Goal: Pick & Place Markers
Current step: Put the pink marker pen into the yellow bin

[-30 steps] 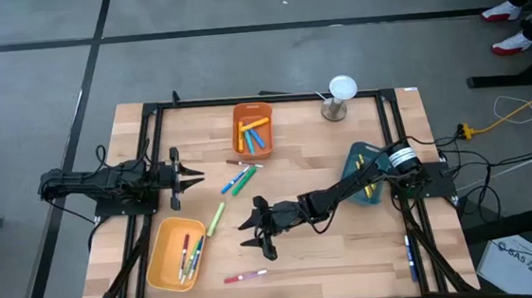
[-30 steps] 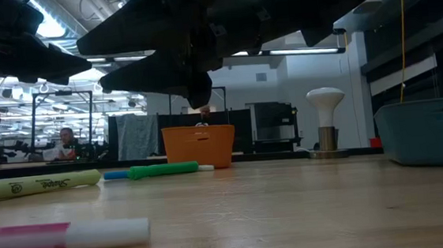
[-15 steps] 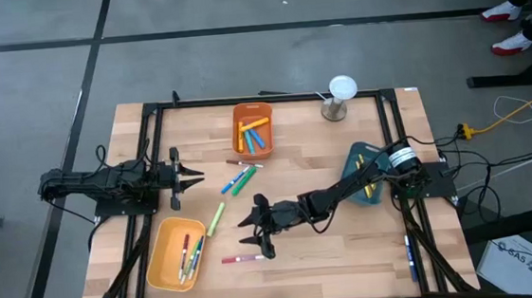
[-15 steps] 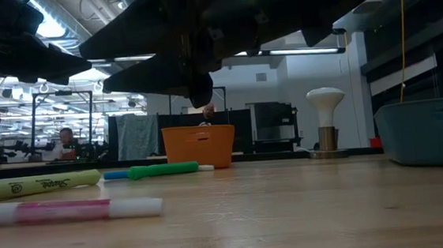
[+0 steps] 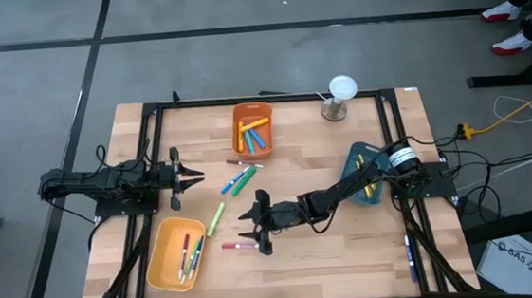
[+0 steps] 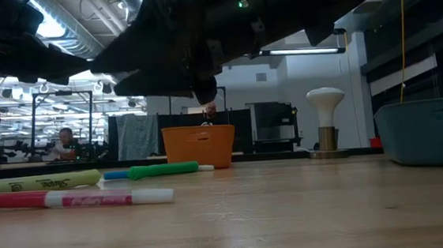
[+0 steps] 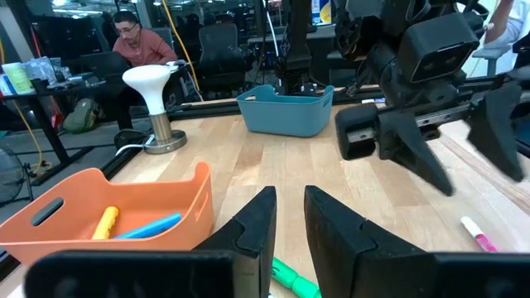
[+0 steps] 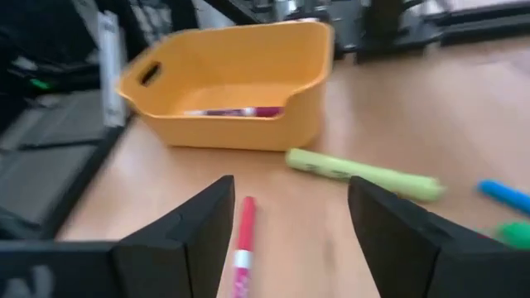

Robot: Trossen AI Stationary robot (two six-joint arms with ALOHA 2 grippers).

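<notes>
A pink marker (image 5: 238, 245) lies flat on the table and also shows in the low view (image 6: 77, 199). My right gripper (image 5: 256, 229) hangs open above its right end. In the right wrist view the marker (image 8: 242, 248) shows between the fingers, below my right gripper (image 8: 286, 223). A yellow-green highlighter (image 5: 215, 218) and green and blue markers (image 5: 238, 180) lie on the table farther back. My left gripper (image 5: 195, 180) waits at the table's left, slightly open and empty, and it also shows in its own wrist view (image 7: 290, 219).
An orange bin (image 5: 253, 129) at the far middle and a yellow bin (image 5: 176, 253) at the near left each hold several markers. A teal bin (image 5: 363, 170) stands under my right arm. A white lamp-like stand (image 5: 341, 97) is at the far edge.
The pink marker has moved across the table from near the front edge toward the far edge. It still lies crosswise and now sits just under my right gripper's near finger. My right gripper stays open above the table.
</notes>
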